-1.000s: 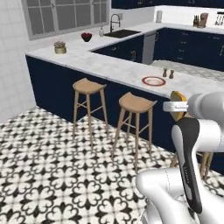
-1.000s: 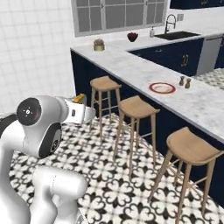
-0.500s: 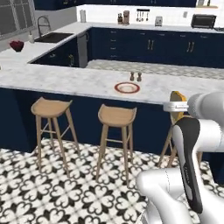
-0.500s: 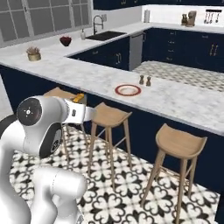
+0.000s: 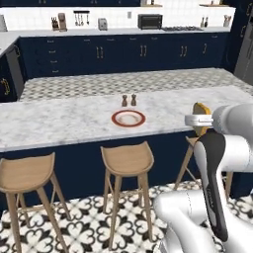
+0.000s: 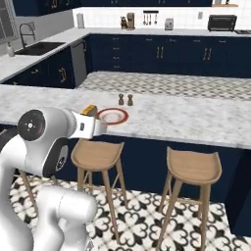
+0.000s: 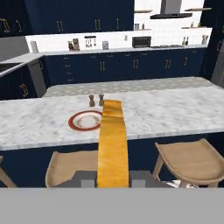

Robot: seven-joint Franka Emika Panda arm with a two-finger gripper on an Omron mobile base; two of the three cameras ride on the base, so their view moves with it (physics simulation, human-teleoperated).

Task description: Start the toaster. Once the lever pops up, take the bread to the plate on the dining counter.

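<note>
Hand view, bread [image 7: 113,144] upright at centre bottom, clamped edge-on between the jaws, plate [image 7: 85,120] left of centre on the marbled tabletop [image 7: 175,113], two small shakers [image 7: 96,100] just behind it, wooden stools [image 7: 192,159] below.

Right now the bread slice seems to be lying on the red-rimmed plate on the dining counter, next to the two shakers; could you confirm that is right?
Not quite. The bread is not on the plate; the gripper holds it upright between its jaws, short of the dining counter, as the hand view shows. The plate does sit on the counter near the two shakers, with nothing on it.
</note>
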